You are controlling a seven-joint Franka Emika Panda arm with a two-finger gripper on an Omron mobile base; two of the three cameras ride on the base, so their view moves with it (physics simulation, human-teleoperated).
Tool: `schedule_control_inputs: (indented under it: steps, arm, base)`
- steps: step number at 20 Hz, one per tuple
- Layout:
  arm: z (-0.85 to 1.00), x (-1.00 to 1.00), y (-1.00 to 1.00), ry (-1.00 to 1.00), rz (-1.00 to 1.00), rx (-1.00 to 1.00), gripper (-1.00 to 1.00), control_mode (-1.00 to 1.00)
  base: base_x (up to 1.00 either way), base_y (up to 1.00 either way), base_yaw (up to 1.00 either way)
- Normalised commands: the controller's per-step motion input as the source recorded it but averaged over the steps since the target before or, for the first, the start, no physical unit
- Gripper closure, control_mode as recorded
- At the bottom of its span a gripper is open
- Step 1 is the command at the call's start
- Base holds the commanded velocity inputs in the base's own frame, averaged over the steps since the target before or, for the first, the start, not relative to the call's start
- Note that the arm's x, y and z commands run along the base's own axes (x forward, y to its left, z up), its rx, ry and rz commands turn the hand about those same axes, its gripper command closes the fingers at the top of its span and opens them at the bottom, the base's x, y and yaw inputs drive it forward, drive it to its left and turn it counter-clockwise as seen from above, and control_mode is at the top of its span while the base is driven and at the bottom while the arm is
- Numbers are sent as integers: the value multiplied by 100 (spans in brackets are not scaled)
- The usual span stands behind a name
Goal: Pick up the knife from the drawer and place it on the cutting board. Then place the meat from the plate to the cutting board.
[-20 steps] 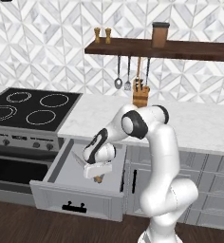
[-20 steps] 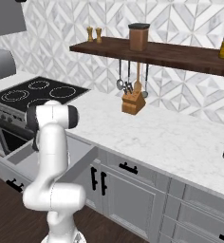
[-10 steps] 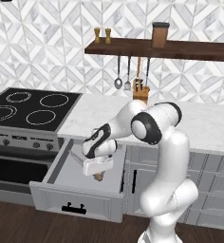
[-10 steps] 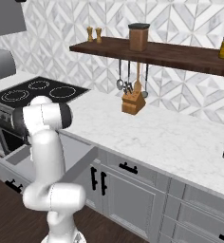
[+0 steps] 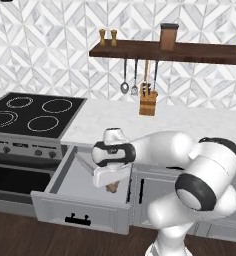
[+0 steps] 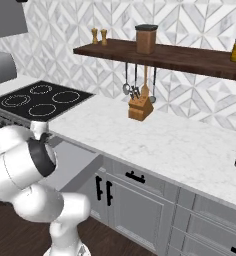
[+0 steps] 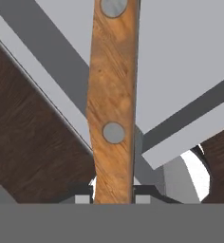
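gripper point(image 5: 109, 181) clamped on knife point(image 7: 113, 102) by its wooden handle, mid-frame in left base view, over open drawer point(image 5: 85, 211) at lower left. held by the handle, probably so the blade stays free for laying on the board. blade point(image 5: 83, 161) angled up-left from the hand. handle up centre of hand view.
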Motion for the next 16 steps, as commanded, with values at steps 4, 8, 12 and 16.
schedule_control_inputs:
  steps: [4,8,12,16]
  arm:
    - [100,-73,-20,-12,0,0,100,-100]
    - [100,-46,-29,-11,0,0,100,-100]
    - [100,-15,-43,-2,0,0,100,-100]
    - [100,-1,-39,0,-1,0,100,-100]
  base:
    - [0,0,0]
    - [0,0,0]
    - [0,0,0]
    - [0,0,0]
